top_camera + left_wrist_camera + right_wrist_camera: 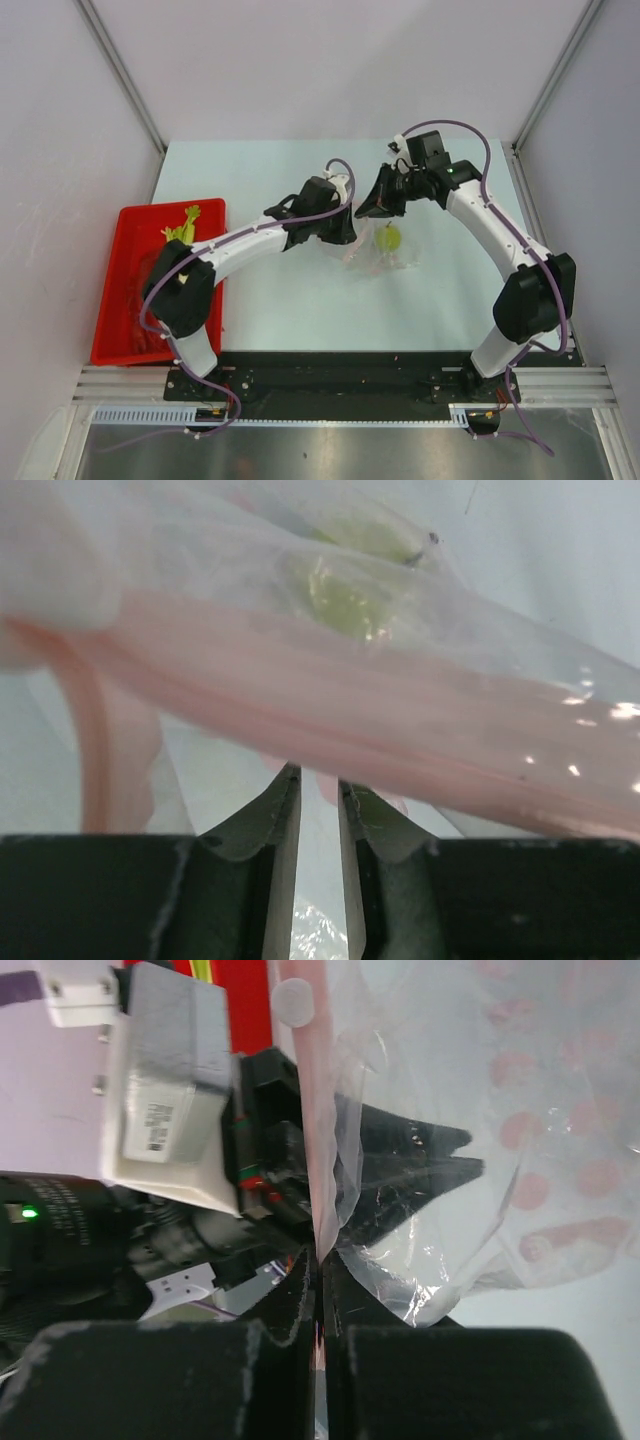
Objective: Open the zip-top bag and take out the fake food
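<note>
The zip-top bag (385,255) lies crumpled mid-table, between my two grippers. A yellow-green pear (390,237) shows through its clear plastic. My right gripper (320,1258) is shut on the edge of the bag's pink zip strip (315,1110), holding it upright. My left gripper (320,775) sits at the bag's left side, its jaws a narrow gap apart. The pink zip strip (350,700) runs just past its tips, and the pear (345,595) lies beyond. In the right wrist view the left gripper's dark fingers (420,1175) show through the bag (480,1110).
A red tray (110,300) stands at the table's left edge. In it lies a pale stalk vegetable with green leaves (183,228). The left arm's elbow hangs over the tray's near part.
</note>
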{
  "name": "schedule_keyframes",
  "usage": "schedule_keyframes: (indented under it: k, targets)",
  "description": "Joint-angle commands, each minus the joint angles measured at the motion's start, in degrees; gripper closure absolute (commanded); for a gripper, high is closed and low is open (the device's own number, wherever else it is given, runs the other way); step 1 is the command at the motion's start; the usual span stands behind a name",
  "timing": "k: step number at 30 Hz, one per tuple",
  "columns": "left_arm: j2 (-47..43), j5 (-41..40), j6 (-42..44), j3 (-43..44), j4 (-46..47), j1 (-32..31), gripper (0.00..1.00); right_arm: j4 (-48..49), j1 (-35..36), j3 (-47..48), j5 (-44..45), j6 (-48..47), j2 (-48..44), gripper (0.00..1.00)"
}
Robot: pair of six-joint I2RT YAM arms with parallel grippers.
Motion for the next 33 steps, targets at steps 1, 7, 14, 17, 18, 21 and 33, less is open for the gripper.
schedule_keyframes:
  k: [1, 7, 14, 17, 18, 21, 33]
  targets:
    - [1.00, 0.46, -2.37, -3.28, 8.31, -0.49, 0.74, 3.86, 0.36, 2.26, -4.85, 5.03, 0.71, 1.00]
    - [-0.14, 9.16, -9.65, -12.93, 27.34, -0.14, 0.61, 4.84, 1.51, 1.83, -5.12, 7.31, 1.32, 1.00]
    - [-1.45, 6.28, -9.24, -16.12, 32.23, -0.14, 0.59, 8.62, 3.70, 4.10, -7.66, 13.02, 3.52, 1.00]
    - [-4.97, 2.31, -6.08, -17.79, 32.32, -0.14, 0.59, 9.67, 5.28, 6.47, -9.33, 15.91, 4.92, 1.00]
    - [-5.58, 2.05, -4.50, -17.79, 31.79, -0.14, 0.58, 10.63, 5.64, 6.83, -9.86, 16.71, 5.01, 1.00]
    - [-8.48, 0.82, -1.60, -17.09, 27.50, -0.14, 0.58, 13.87, 6.43, 7.88, -11.61, 20.84, 4.66, 1.00]
    - [-1.31, -8.05, 3.68, -6.55, 13.60, -1.36, 0.48, 14.34, -2.43, -4.15, -16.80, 19.54, -0.17, 1.00]
